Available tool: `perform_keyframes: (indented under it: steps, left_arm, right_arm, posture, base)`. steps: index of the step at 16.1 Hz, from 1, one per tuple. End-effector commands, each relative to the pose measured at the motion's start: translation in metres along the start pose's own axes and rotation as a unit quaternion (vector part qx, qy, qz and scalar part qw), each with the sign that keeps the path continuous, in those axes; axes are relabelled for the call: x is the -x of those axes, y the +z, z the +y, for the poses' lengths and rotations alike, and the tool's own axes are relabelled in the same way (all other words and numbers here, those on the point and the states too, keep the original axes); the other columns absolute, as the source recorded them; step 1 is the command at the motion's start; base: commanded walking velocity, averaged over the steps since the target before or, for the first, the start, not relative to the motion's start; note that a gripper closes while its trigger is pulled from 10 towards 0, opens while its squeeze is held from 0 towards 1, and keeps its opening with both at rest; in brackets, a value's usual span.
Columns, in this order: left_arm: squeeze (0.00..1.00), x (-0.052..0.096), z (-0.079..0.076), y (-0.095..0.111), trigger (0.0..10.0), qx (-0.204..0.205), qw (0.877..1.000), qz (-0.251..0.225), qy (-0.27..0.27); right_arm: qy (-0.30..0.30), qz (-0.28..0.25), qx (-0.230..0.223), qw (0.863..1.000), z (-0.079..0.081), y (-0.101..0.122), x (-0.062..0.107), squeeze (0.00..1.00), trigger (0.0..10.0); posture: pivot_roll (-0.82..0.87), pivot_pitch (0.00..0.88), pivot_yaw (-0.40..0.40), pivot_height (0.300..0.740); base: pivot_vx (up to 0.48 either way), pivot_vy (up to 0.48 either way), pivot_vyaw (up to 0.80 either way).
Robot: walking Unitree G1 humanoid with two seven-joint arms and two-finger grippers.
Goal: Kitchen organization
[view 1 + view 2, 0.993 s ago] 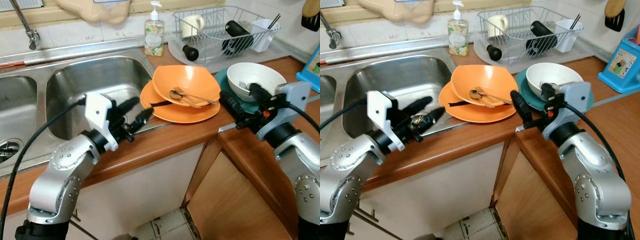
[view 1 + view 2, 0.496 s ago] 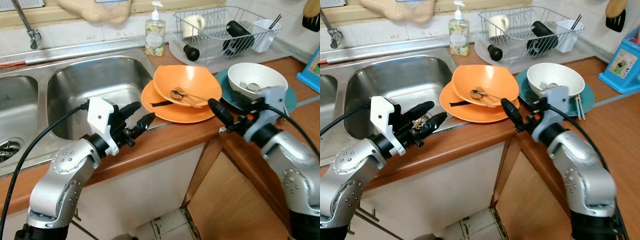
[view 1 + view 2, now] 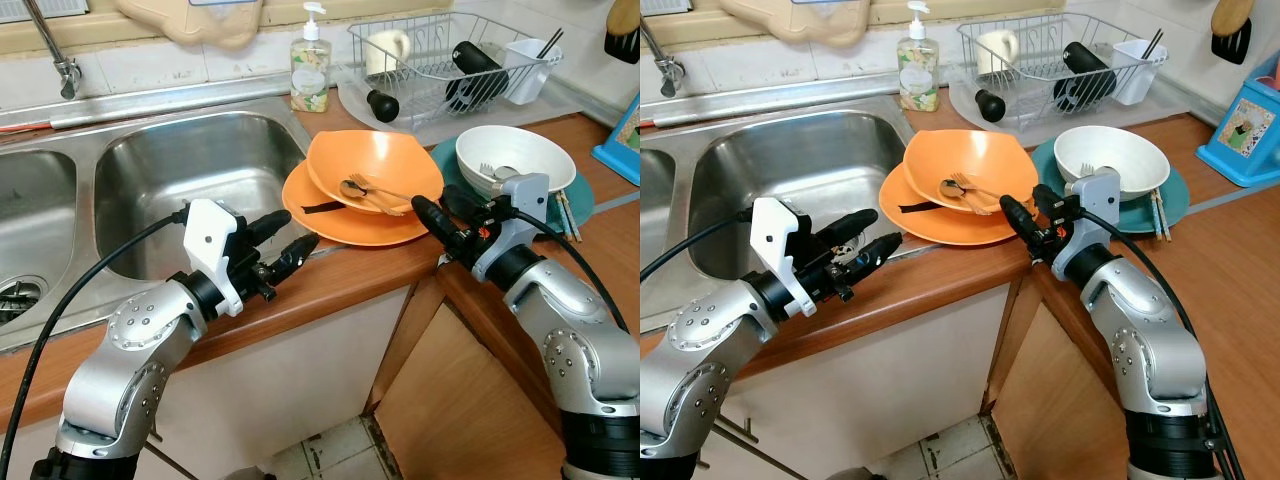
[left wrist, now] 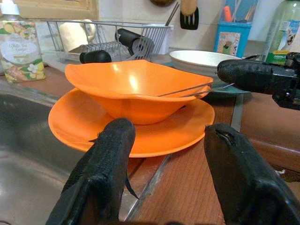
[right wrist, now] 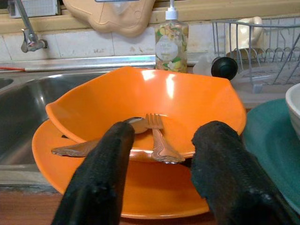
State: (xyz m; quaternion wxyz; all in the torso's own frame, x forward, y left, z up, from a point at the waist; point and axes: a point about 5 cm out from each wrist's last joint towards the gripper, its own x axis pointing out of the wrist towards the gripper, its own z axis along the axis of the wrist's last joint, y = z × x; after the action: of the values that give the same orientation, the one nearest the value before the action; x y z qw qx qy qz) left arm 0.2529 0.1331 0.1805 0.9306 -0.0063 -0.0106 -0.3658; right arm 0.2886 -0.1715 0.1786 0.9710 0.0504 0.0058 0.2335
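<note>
An orange bowl [image 3: 385, 165] sits in an orange plate [image 3: 350, 228] on the wooden counter beside the sink; a spoon and fork [image 3: 365, 190] lie in the bowl. To their right, a white bowl [image 3: 520, 155] with cutlery rests on a teal plate [image 3: 1175, 190]. My right gripper [image 3: 440, 212] is open at the orange plate's right edge, pointing at the bowl, fingers [image 5: 101, 173] either side of the cutlery in its wrist view. My left gripper [image 3: 290, 240] is open over the counter edge, just left of the plate; its fingers [image 4: 105, 173] frame the bowl.
A steel double sink [image 3: 190, 170] lies at the left, with a faucet [image 3: 55, 50] behind. A soap bottle [image 3: 309, 70] and a dish rack [image 3: 440, 50] holding a mug and dark utensils stand at the back. A blue box [image 3: 625, 140] is at far right.
My right gripper has swung left from the white bowl to the orange plate's right edge. My left gripper has crept right toward the plate. The dishes have not moved.
</note>
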Motion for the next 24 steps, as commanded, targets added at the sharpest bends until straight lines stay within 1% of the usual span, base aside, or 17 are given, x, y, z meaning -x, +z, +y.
perform_keyframes:
  steps: [1,9,14,18,19,21,23,24]
  left_arm:
    - [0.0,0.0,-0.003,0.004,10.0,-0.009,1.0,-0.003,-0.008]
    - [0.0,0.0,-0.002,0.005,10.0,-0.008,1.0,-0.001,-0.01]
    - [0.0,0.001,-0.004,0.005,10.0,-0.007,1.0,0.002,-0.019]
    - [0.0,0.0,-0.003,0.008,10.0,-0.013,1.0,0.0,-0.025]
    - [0.0,-0.001,-0.003,0.009,10.0,-0.021,0.999,0.001,-0.029]
    - [0.0,-0.005,-0.003,0.011,10.0,-0.058,0.998,0.009,-0.033]
    - [0.0,-0.007,-0.002,0.014,10.0,-0.072,0.997,0.005,-0.032]
    - [0.0,-0.01,-0.001,0.018,10.0,-0.087,0.996,-0.002,-0.028]
  right_arm:
    - [0.002,-0.004,0.006,1.0,0.001,0.002,-0.005,0.0,0.0]
    - [0.008,-0.004,0.007,1.0,0.001,0.001,-0.01,0.0,0.0]
    - [0.011,-0.006,0.008,1.0,0.002,0.002,-0.01,0.0,0.0]
    - [0.003,-0.024,0.018,1.0,-0.001,0.014,-0.008,0.0,0.0]
    - [0.001,-0.029,0.024,0.999,-0.002,0.018,-0.007,0.0,0.0]
    - [0.006,-0.039,0.043,0.998,-0.003,0.029,-0.002,0.0,0.0]
    - [0.006,-0.045,0.05,0.998,-0.003,0.034,0.001,0.0,0.0]
    - [0.008,-0.049,0.056,0.997,-0.003,0.038,0.002,0.0,0.0]
  posture:
    - [-0.1,0.0,0.021,0.74]
    - [-0.11,0.0,0.021,0.74]
    - [-0.11,0.0,0.021,0.74]
    - [-0.11,0.0,0.032,0.74]
    - [-0.11,0.0,0.035,0.74]
    - [-0.11,0.0,0.04,0.74]
    - [-0.11,0.0,0.042,0.74]
    - [-0.11,0.0,0.042,0.74]
  base:
    - [0.0,0.0,0.0]
    - [0.0,0.0,0.0]
    - [0.0,0.0,0.0]
    - [0.0,0.0,0.0]
    - [0.0,0.0,0.0]
    - [0.0,0.0,0.0]
    - [0.0,0.0,0.0]
    - [0.0,0.0,0.0]
